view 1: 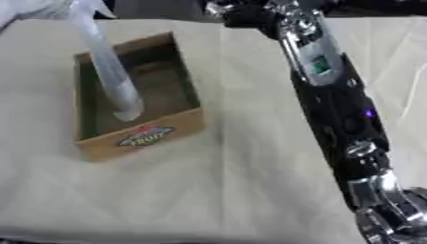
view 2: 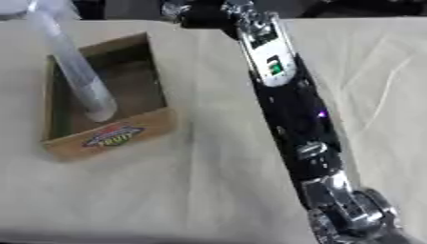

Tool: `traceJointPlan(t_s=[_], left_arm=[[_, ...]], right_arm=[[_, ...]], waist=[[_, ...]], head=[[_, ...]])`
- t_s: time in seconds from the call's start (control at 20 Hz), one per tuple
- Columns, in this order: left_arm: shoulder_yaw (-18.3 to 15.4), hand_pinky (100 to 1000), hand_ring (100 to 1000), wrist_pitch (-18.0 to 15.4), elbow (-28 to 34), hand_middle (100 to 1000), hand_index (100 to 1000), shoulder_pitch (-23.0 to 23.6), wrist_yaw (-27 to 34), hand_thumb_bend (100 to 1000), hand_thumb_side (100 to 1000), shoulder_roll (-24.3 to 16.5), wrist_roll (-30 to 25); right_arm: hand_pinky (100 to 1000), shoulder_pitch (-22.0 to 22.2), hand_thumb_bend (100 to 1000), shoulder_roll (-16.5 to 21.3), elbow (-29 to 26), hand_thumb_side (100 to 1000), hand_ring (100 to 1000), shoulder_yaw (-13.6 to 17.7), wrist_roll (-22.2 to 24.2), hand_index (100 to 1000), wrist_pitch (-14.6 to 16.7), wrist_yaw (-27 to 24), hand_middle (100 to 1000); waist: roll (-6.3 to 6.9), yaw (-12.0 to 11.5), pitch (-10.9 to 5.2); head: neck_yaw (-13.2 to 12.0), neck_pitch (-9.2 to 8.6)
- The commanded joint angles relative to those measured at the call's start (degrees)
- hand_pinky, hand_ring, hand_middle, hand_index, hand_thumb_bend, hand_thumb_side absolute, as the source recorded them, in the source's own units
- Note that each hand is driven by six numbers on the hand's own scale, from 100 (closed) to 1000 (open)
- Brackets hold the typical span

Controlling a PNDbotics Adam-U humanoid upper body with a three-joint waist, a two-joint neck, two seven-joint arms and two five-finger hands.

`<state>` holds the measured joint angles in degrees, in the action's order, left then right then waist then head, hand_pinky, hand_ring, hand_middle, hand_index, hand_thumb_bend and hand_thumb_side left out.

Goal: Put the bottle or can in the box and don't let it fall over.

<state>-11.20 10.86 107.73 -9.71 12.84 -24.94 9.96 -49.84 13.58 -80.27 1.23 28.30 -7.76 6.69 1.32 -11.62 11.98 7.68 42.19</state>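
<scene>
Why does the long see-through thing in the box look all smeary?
In the left eye view the pale translucent bottle leaning into the cardboard box is streaked with soft edges, as if moving; the right eye view shows the same smear. The box's label is blurred too. A small purple light glows on the right arm.

Bottle (view 1: 113, 76) in box (view 1: 179, 125) — tilted.

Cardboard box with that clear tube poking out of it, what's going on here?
A pale, see-through bottle leans tilted into the open brown cardboard box, its lower end inside. Its top runs into a white blur at the corner, so what holds it is unclear. The robot's black and silver right arm stretches over the cream cloth beside the box, the robot hand away from the bottle.
</scene>
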Motion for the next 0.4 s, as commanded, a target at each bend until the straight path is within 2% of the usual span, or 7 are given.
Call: traceJointPlan(t_s=[0.05,0.1,0.25,0.4], left_arm=[[-1.0,1000,1000,-0.1,0.7,794,803,0.0,-0.5,100,100,-2.6,0.4],[-1.0,1000,1000,-0.1,0.7,794,804,0.1,-0.5,100,100,-2.8,0.4],[-0.9,1000,1000,0.0,0.7,794,804,0.4,-0.7,100,100,-3.2,0.4],[-0.9,1000,1000,0.0,0.7,794,803,0.6,-0.8,100,100,-3.6,0.4]], right_arm=[[1000,1.8,100,5.1,-6.5,422,1000,1.1,-1.5,1000,0.3,-6.6,1000],[1000,3.3,100,6.3,-8.1,460,1000,1.5,-2.3,1000,0.2,-8.8,1000],[1000,7.3,100,9.1,-11.4,470,1000,2.9,-6.7,1000,-0.3,-15.0,1000],[1000,11.8,100,11.0,-13.8,470,1000,3.7,-10.5,1000,0.7,-18.7,1000]], waist=[[0.00,0.7,-1.51],[-0.12,1.3,-1.71],[-0.35,2.6,-2.31],[-0.43,3.8,-2.97]], head=[[-1.5,0.57],[-2.0,0.79],[-3.2,1.44],[-4.3,1.85]])
